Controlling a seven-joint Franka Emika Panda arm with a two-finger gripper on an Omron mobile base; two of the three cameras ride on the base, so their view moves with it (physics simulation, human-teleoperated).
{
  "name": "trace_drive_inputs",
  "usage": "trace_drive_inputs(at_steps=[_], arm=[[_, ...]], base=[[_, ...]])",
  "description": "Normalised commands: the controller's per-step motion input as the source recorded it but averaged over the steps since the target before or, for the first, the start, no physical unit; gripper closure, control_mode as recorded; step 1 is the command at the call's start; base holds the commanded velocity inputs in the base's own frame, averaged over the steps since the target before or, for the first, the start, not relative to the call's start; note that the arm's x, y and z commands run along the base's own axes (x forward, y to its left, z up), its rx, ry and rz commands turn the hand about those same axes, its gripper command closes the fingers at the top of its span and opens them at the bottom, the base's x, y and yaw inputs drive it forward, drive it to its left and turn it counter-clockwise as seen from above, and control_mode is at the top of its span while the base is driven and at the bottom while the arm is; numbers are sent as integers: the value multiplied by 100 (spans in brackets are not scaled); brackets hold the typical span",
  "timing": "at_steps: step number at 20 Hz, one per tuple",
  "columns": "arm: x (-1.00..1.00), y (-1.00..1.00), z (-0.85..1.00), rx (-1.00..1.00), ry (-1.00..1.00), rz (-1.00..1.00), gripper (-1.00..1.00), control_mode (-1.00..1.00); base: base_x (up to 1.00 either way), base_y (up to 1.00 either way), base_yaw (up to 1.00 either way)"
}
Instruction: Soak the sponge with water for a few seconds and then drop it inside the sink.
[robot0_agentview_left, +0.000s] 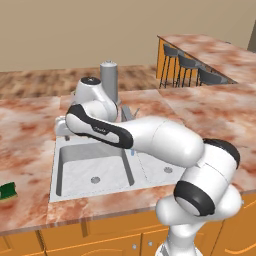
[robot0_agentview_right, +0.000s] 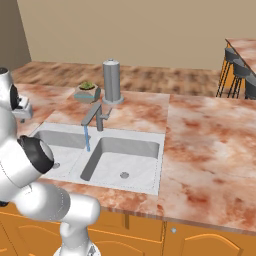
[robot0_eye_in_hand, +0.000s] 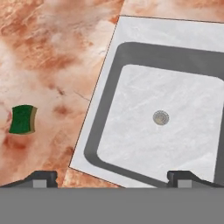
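Far left on the reddish marble counter: small flat green sponge with a yellowish edge, lying on the stone well apart from the sink's left rim, also seen at the near left border of the left base view. Untouched, nothing on or around it.

Next to the right: large light-grey metal double-basin sink, set into the counter. Left bowl with a round drain in its floor, directly below the hand camera. In the right base view, grey faucet at the far rim between the two bowls, spout pointing straight forward over the divider, thin light-blue stream of water falling from its tip.

Above the sink's near-left corner: two-finger gripper, spread wide and holding nothing. Left dark fingertip over the counter just outside the sink rim, the other over the left bowl. Sponge to the left of the left fingertip and farther out, clear of both tips, not between them.

Behind the faucet: tall grey cylindrical canister with a small potted green plant just beside it on its left. Far right: dark bar stools at a second counter.
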Motion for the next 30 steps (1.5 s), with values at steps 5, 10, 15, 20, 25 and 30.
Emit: trace_drive_inputs(at_steps=[5, 10, 15, 20, 25, 30], arm=[[0, 19, 0, 5, 6, 0, -100, -100], [0, 31, -8, 0, 3, 0, -100, -100], [0, 24, -10, 0, 6, 0, -100, -100], [0, 21, 0, 0, 1, 0, -100, -100], [0, 29, 0, -1, 0, 0, -100, -100], [-2, 29, 0, -4, 0, 0, -100, -100]], base=[[0, 0, 0], [0, 0, 0], [0, 0, 0], [0, 0, 0], [0, 0, 0], [0, 0, 0]])
